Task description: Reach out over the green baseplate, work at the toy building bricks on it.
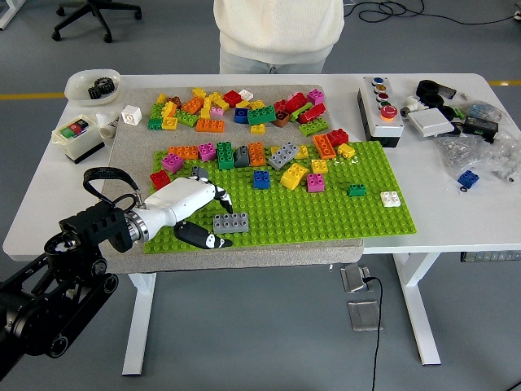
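The left hand reaches in from the left over the near left corner of the green baseplate, which lies on a grey mat on the white table. Its fingers are spread and hold nothing: the thumb lies low along the plate's near edge, the other fingers point toward a grey brick that sits between them, just beside the fingertips. Whether they touch it I cannot tell. More bricks stand along the plate's far edge, among them a blue brick and a yellow brick; a loose pile lies on the mat beyond. A person in a white top stands at the far side.
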You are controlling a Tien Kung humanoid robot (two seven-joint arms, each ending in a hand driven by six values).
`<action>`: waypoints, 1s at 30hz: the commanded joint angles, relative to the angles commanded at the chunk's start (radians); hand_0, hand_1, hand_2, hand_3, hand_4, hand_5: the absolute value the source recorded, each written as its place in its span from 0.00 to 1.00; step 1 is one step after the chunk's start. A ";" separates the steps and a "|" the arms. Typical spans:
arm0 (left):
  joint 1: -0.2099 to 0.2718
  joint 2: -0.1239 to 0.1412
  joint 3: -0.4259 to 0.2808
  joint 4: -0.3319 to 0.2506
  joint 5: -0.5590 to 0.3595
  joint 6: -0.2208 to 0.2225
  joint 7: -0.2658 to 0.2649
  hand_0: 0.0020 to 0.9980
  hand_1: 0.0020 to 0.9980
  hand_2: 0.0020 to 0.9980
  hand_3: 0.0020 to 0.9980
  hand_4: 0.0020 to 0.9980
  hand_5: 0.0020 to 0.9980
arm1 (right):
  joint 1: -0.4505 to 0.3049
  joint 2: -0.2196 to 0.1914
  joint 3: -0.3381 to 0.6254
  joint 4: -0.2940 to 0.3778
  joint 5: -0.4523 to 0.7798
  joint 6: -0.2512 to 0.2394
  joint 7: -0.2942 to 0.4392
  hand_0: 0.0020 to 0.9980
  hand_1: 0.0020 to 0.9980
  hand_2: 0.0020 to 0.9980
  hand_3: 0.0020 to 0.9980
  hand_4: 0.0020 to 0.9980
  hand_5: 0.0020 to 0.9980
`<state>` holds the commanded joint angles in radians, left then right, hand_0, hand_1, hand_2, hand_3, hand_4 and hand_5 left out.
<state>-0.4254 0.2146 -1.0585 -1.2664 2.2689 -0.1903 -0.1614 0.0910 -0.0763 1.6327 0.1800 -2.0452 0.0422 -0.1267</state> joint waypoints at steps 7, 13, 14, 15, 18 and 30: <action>0.002 -0.008 0.011 0.011 0.000 0.010 0.000 0.88 0.74 0.72 0.61 0.94 0.48 | 0.001 0.000 -0.001 0.000 0.002 0.000 0.000 0.73 0.61 0.62 0.52 0.72 0.53; -0.001 -0.012 0.014 0.025 0.000 0.018 -0.001 0.88 0.74 0.73 0.61 0.94 0.49 | 0.001 0.001 -0.002 0.000 0.003 0.000 0.000 0.73 0.61 0.62 0.52 0.72 0.53; -0.001 -0.013 0.015 0.028 0.000 0.022 -0.002 0.88 0.74 0.73 0.61 0.94 0.50 | 0.001 0.001 -0.002 0.000 0.003 0.000 0.000 0.73 0.61 0.62 0.52 0.72 0.53; -0.001 -0.013 0.016 0.030 0.000 0.024 -0.002 0.88 0.74 0.73 0.61 0.94 0.50 | 0.001 0.001 -0.002 0.000 0.004 0.000 0.000 0.73 0.61 0.62 0.52 0.72 0.53; -0.004 -0.015 0.015 0.038 0.000 0.027 -0.003 0.88 0.74 0.73 0.61 0.94 0.50 | 0.001 0.001 -0.003 0.000 0.003 0.000 0.000 0.73 0.61 0.62 0.52 0.72 0.53; -0.009 -0.012 0.011 0.054 0.000 0.028 -0.006 0.89 0.75 0.76 0.61 0.94 0.50 | 0.001 0.001 -0.005 0.000 0.007 0.001 0.000 0.73 0.61 0.62 0.52 0.72 0.53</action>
<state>-0.4344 0.2022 -1.0475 -1.2126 2.2689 -0.1624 -0.1673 0.0920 -0.0749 1.6281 0.1800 -2.0384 0.0430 -0.1265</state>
